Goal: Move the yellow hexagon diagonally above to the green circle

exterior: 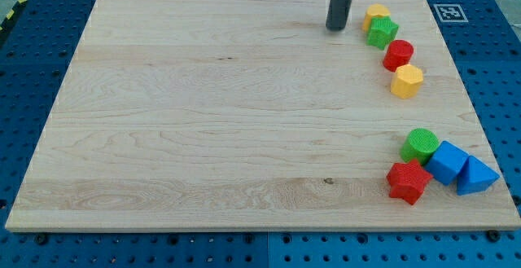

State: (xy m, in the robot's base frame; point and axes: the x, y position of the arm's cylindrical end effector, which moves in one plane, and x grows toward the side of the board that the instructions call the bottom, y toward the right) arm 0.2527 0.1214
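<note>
The yellow hexagon (407, 81) lies at the view's right, below a red round block (399, 54). The green circle (420, 146) lies lower right, well below the hexagon. My tip (335, 28) touches the board near the view's top, left of a yellow block (375, 14) and a green block (382, 32), and up-left of the hexagon, apart from all blocks.
A red star (408, 182) lies just below the green circle. A blue cube (448, 162) and a blue triangle (476, 176) lie to its right, near the wooden board's right edge (480, 121). A marker tag (448, 12) sits at the top right corner.
</note>
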